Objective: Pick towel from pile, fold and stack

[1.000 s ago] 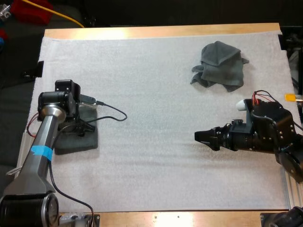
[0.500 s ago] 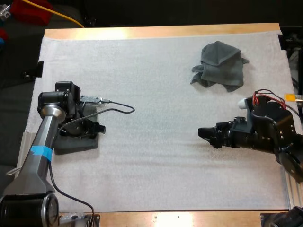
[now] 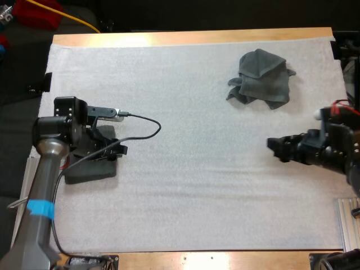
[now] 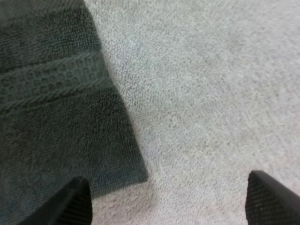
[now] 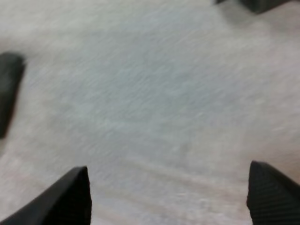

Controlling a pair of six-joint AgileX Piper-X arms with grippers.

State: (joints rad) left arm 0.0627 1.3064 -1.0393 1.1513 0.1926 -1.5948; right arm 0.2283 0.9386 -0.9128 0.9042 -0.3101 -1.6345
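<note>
Wooden tabletop (image 3: 185,38), white mat (image 3: 185,169) covering most of it. Left arm (image 3: 48,169) at mat's left side, jaws spread wide, empty. Right arm (image 3: 337,152) at right edge, jaws wide apart over bare mat, holding nothing. Crumpled dark grey-green towel (image 3: 261,79) lies far right, well apart from both arms. Looks soft, light, floppy; best pinched at raised fold or loose corner. Folded dark grey-green towel (image 3: 93,171) sits flat beneath left jaws.

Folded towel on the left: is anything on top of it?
Nothing lies on the folded towel: its ribbed top is bare. The left gripper hangs over its corner, jaws open. From the high view, the left arm hides part of it.
</note>
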